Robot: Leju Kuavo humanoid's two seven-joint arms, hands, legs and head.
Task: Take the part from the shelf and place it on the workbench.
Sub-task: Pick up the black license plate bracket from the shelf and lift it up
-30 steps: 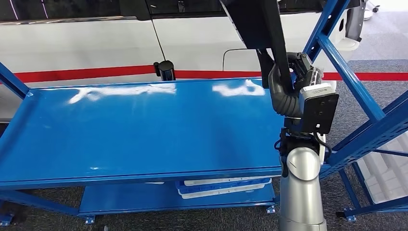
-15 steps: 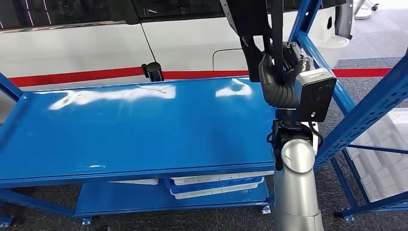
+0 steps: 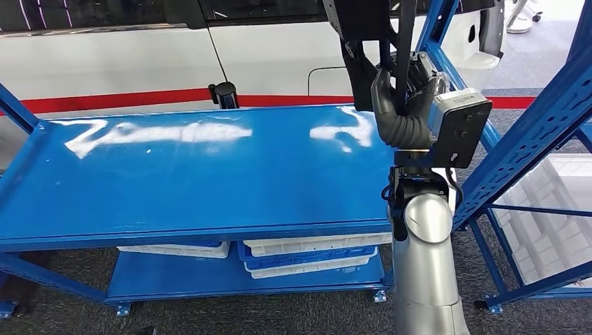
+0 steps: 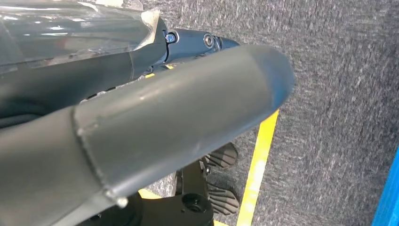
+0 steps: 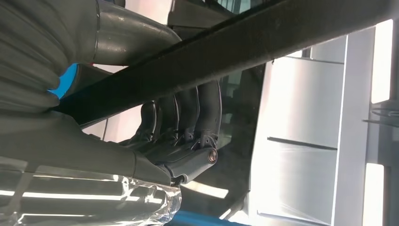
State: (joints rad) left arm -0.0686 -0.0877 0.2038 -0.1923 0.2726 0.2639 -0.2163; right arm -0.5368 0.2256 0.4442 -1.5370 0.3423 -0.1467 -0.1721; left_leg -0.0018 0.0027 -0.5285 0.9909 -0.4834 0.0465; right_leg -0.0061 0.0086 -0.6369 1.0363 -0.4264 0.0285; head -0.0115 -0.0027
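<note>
A glossy blue steel table (image 3: 195,174) fills the middle of the head view, its flat top throwing back white streaks of ceiling light, with a raised lip along the near edge and blue angle posts at the corners. Under it a lower shelf (image 3: 160,283) carries stacked white and blue plastic trays (image 3: 307,255), lying flat and side by side. The floor (image 3: 530,307) is grey, coarse-woven carpet; in the left wrist view a yellow line (image 4: 258,165) runs across it. Behind the table stands a white car body (image 3: 139,63) with a red stripe along its side, and a small black post (image 3: 223,94) rises just past the far edge. To the right, perforated blue rack uprights (image 3: 530,125) slant across the view, with white ribbed crates (image 3: 551,209) behind them. The silver right arm rises from below at the table's right end, and the right hand (image 3: 401,98) sits above that corner with its dark fingers (image 5: 188,113) curled close together around the part (image 3: 370,42), a long, dark, matte, flat-sided piece that runs upward out of the frame. In the right wrist view the part crosses as a black bar between the thick thumb and the fingers. The left hand (image 4: 141,122) hangs over the carpet, its thick grey thumb large and close to the camera; whether its fingers are spread or closed I cannot tell.
</note>
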